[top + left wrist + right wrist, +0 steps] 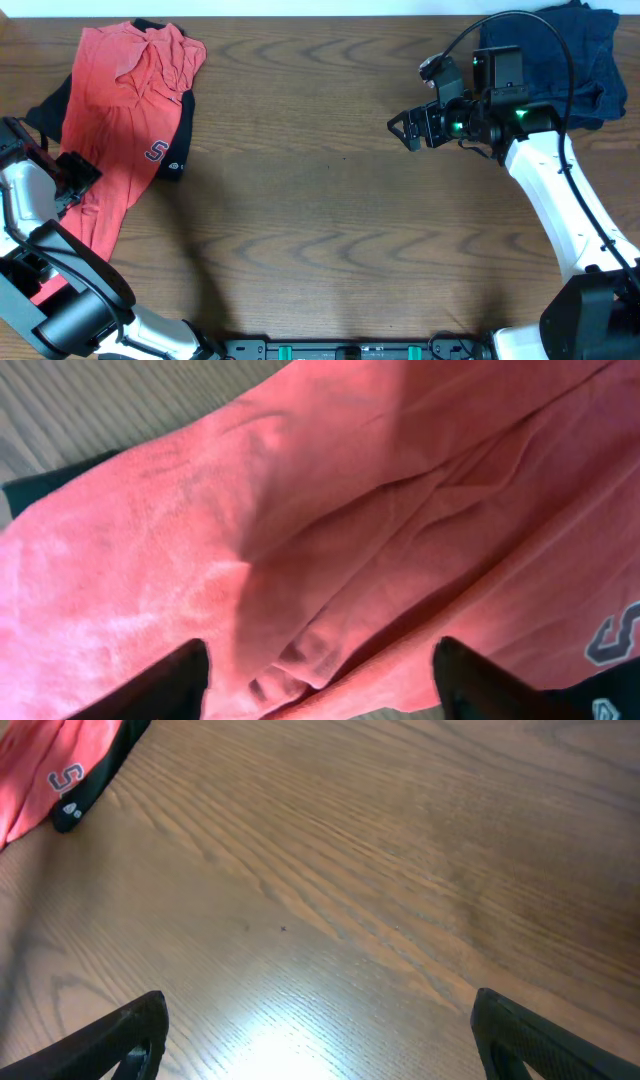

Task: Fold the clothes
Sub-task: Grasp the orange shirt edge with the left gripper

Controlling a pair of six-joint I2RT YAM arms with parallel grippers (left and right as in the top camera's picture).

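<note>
Left wrist view first: my left tool (320,665) is closing, jaws still partly open, down low over the coral T-shirt (350,510) with a soft ridge of cloth sitting between them. Nothing pinched yet.

Trouble number one is right there. That ridge looks like a wrinkle in the top layer, so if I clamp now I may catch one ply only, and the shirt would peel open rather than lift as a piece.

Overhead, the shirt lies at the far left of the counter (320,220), crumpled at its far end and trailing toward the near-left edge. It's draped on top of the black garment (182,140), whose edge pokes out on its right side. Trouble number two: bite too deep and I could take black cloth along, dragging both.

Over on the right, my right tool (405,128) hangs released and empty above bare wood, well apart from the shirt. The navy garment (560,60) is heaped behind it in the far right corner. Trouble number three: with only one tool on the cloth, any pull would likely skew and bunch the shirt rather than spread it flat.
</note>
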